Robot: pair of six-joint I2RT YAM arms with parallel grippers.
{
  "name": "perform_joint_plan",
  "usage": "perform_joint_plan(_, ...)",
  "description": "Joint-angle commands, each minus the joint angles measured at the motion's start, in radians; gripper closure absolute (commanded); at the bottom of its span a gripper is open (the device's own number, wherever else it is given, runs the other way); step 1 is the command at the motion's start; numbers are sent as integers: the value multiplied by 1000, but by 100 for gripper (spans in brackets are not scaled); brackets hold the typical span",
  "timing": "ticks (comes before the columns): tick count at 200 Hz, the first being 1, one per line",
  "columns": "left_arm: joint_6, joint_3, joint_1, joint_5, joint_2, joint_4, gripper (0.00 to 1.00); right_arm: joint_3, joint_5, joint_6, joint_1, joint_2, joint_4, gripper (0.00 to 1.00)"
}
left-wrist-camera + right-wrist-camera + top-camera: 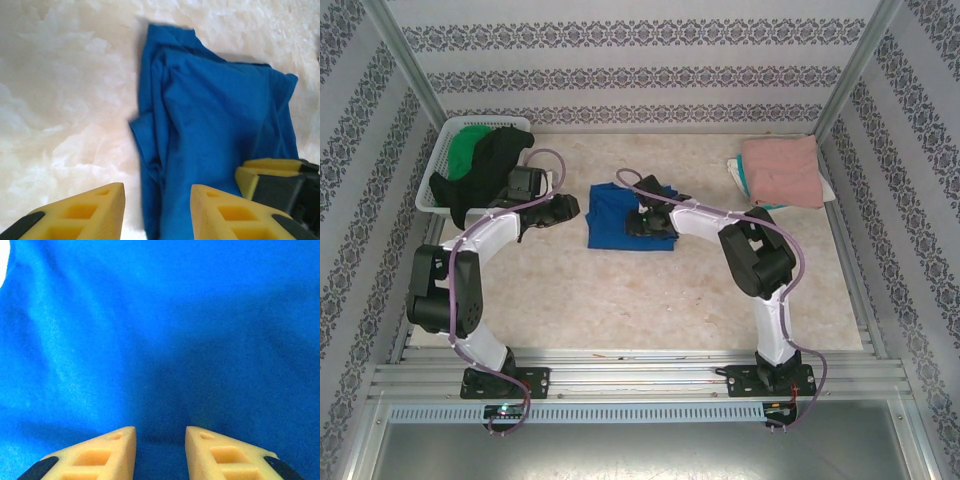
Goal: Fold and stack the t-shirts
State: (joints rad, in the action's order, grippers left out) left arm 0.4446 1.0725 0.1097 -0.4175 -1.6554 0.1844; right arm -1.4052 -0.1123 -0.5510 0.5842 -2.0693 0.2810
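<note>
Scanning from the left edge, we find a white slatted basket [438, 172] at the far left corner of the counter [620, 300]. A green t-shirt [468, 143] and a black t-shirt [498, 158] are heaped in it, and the black one spills over its near rim.

Just right of the basket, the left fingers [566, 208] point toward the middle of the counter. From the left wrist camera we see them spread well apart with nothing between them, one over bare counter and the other above the near edge of the cloth.

Next comes the blue t-shirt [612, 218], lying roughly folded and rumpled on the middle of the counter, with a sleeve sticking out on one side.

The right fingers [640, 222] are down over the shirt's right half. In the right wrist view they stand a moderate gap apart just above the blue fabric, and no fold is caught between them. We cannot tell whether their tips press on the cloth.

At the far right, a pink t-shirt [780, 170] lies folded flat on top of some paler cloth, well apart from both arms.
</note>
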Motion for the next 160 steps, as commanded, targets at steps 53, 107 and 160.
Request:
perform_joint_plan(53, -16, 103, 36, 11, -191, -29, 59, 198, 75, 33, -77, 339, 65, 45)
perform_joint_plan(107, 38, 186, 48, -57, -284, -61, 58, 122, 53, 51, -149, 249, 84, 33)
perform_joint_plan(160, 77, 175, 131, -56, -287, -108, 57, 97, -7, 81, -229, 142, 60, 33)
